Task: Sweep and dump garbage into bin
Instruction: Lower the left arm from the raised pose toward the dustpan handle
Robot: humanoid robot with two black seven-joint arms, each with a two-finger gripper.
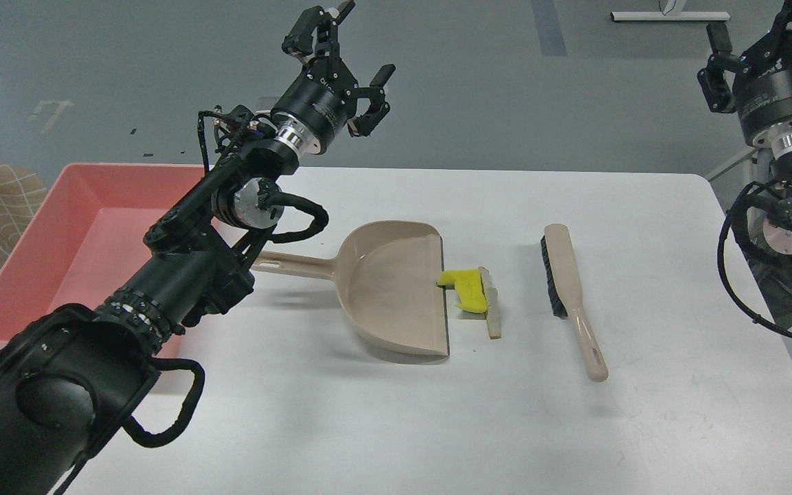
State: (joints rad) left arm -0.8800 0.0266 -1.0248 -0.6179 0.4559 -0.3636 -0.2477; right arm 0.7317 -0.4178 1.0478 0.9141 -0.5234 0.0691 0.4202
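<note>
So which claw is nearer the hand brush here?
Right, narrowly. The right claw is raised beyond the table's right edge; the left claw hangs high above the dustpan handle, left of the hand brush.

You see a smooth, glossy beige plastic dustpan [389, 289], a salmon plastic bin [59, 234], a spongy yellow chunk [468, 285], and a matt white table [575, 426].

light: scene is being lit evenly from overhead, bright | shadows: soft ones are being cast beneath the dustpan [389, 289] and brush [570, 295] | glare: white table [643, 412] is being slightly washed out | focus: sharp
</note>
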